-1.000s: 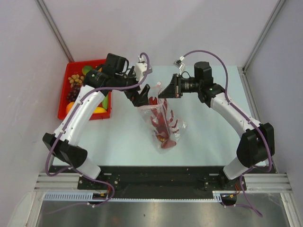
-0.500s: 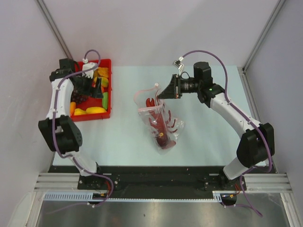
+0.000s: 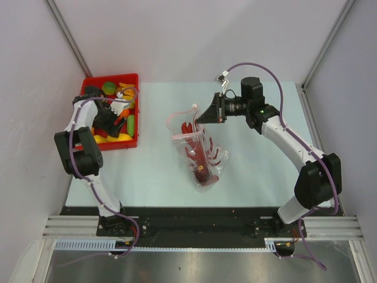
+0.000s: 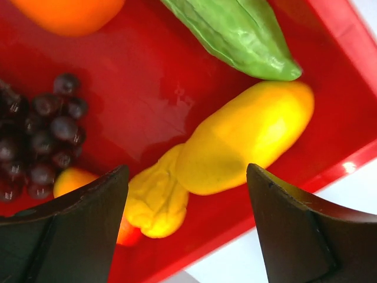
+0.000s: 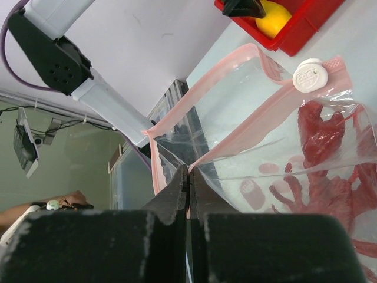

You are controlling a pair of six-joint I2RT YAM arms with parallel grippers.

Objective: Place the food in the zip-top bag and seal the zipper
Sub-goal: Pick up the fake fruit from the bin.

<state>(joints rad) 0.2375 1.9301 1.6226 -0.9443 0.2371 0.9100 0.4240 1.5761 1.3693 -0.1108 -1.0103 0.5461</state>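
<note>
Top view: zip-top bag (image 3: 202,154) lies at the middle of the table (image 3: 265,171), its mouth gaping toward 12 o'clock. Right gripper (image 3: 207,115) is clenched on the bag's mouth edge at the 1 o'clock corner, pinching beside the pink zipper (image 5: 203,88). Left gripper (image 4: 185,177) is spread wide, grasping nothing, low over the red tray (image 3: 134,79) at 10 o'clock. Food in the tray: yellow piece (image 4: 247,141) under the finger gap, grape bunch (image 4: 41,135) at 9 o'clock, green piece (image 4: 235,29) at 12.
</note>
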